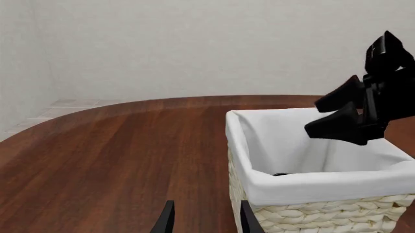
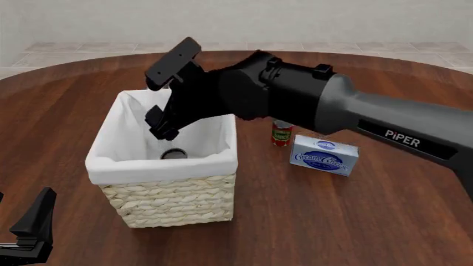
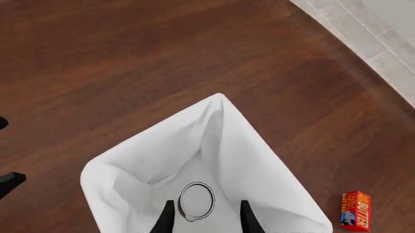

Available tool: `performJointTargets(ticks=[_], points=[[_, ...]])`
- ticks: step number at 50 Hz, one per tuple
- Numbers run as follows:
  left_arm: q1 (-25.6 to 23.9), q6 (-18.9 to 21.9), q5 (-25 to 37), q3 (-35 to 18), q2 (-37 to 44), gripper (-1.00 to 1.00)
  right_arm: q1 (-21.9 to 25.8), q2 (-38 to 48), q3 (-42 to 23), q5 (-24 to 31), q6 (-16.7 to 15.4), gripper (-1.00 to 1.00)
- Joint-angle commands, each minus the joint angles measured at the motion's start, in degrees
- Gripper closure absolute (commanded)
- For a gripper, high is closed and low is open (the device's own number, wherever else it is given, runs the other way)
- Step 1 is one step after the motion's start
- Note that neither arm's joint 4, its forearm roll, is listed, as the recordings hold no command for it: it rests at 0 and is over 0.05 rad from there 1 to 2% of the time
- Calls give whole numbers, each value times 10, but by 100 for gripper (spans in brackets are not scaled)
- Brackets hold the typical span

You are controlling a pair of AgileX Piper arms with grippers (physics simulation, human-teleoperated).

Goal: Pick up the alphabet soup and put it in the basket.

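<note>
Right gripper [image 2: 164, 123] hangs over the basket [image 2: 118, 169] mouth, fingers spread, nothing between them. Alphabet soup [image 3: 196, 200] sits upright on the basket's white-lined floor directly below, only its silvery lid with pull ring showing; from the front just a dark sliver of its top is visible above the near rim. Right arm casing reads "PiPER". On the table at about 3 o'clock from the basket: red-labelled can [image 2: 282, 133], label not legible, and a blue-white box marked "Cream Cheese" [image 2: 324, 155]. Right wrist view also shows an orange box printed "BUTTER" [image 3: 354, 210]. Left gripper [image 1: 204, 219] is parked low at the basket's 7 o'clock, fingers apart, empty.
</note>
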Motion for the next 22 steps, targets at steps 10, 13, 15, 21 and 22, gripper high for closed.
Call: performJointTargets(ticks=[10,13,15,21,22], points=[[0,0,0,0,0,-100,4,-48,3,-5,-8,-100],[0,0,0,0,0,-100,2,-57,3,-9,-13,-100],[0,0,0,0,0,-100,8,-66,4,-9,-6,-100],[0,0,0,0,0,-100,6,-79,0,-5,-13,-100],[0,0,0,0,0,-100,6,-80,0,-6,-16,-100]])
